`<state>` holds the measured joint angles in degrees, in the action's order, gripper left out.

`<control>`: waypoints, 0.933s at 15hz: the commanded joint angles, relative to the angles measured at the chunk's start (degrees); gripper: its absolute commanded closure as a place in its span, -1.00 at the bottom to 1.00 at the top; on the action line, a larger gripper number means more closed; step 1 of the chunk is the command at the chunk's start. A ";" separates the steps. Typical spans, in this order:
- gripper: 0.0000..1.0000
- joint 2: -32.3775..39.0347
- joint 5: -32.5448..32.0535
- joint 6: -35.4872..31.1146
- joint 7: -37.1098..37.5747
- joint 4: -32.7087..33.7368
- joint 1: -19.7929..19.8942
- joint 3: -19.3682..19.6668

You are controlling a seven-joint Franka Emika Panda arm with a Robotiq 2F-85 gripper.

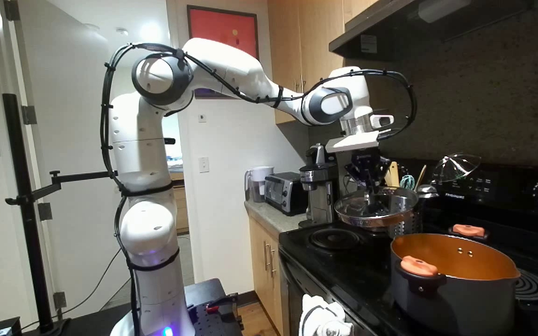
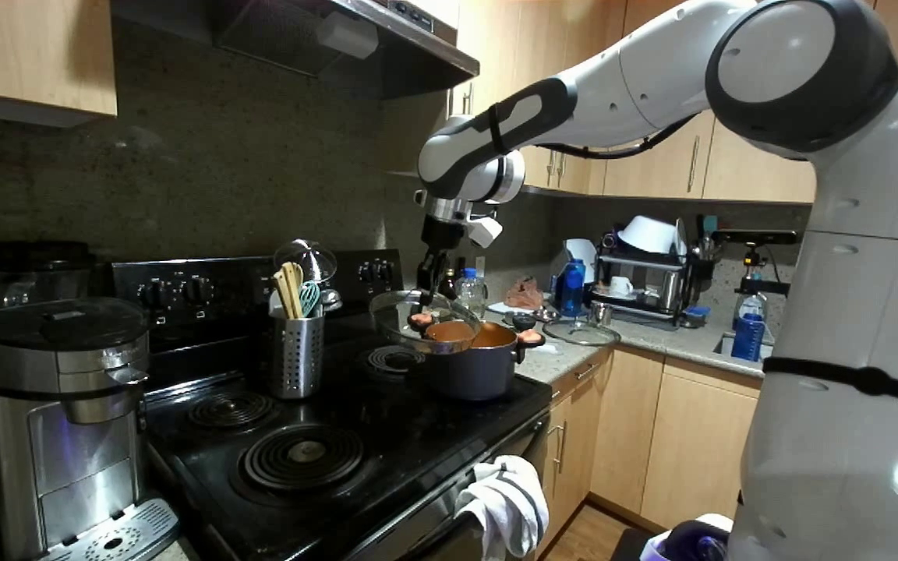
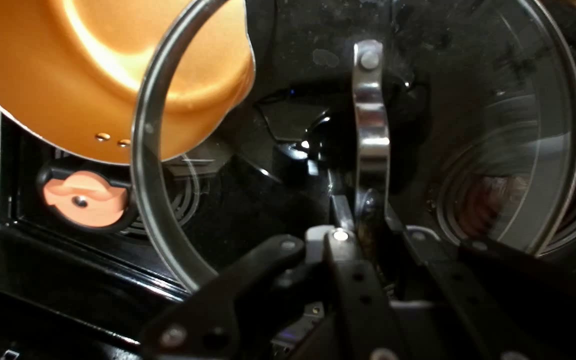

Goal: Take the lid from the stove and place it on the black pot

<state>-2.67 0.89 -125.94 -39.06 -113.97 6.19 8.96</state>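
Note:
The lid (image 1: 376,221) is round clear glass with a shiny metal rim and a metal strap handle (image 3: 371,125). It hangs roughly level above the stove, apart from the pot; it also shows in an exterior view (image 2: 394,331). My gripper (image 3: 366,216) is shut on one end of the strap handle; it points down in both exterior views (image 1: 369,196) (image 2: 426,292). The black pot (image 1: 456,301) stands uncovered on the stove, dark grey outside, orange inside, with peach handles. In the wrist view the lid's left edge overlaps the pot (image 3: 93,100). The fingertip contact is dark and partly hidden.
A metal utensil holder (image 2: 297,358) with wooden tools stands at the stove's back, close to the lid in an exterior view. A coffee machine (image 2: 67,421) stands beside the stove (image 2: 387,467). A towel (image 2: 505,499) hangs on the oven door. The range hood (image 1: 390,32) is overhead.

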 commanded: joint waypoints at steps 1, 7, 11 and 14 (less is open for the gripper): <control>0.93 1.34 -0.36 -0.02 2.29 1.04 0.26 -0.42; 0.93 3.68 1.15 1.05 6.93 3.54 1.33 -0.10; 0.93 3.53 1.50 2.37 10.43 5.34 2.31 0.23; 0.93 4.82 1.20 3.28 12.74 7.60 3.09 0.63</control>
<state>1.08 1.51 -125.44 -28.80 -110.35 8.53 9.32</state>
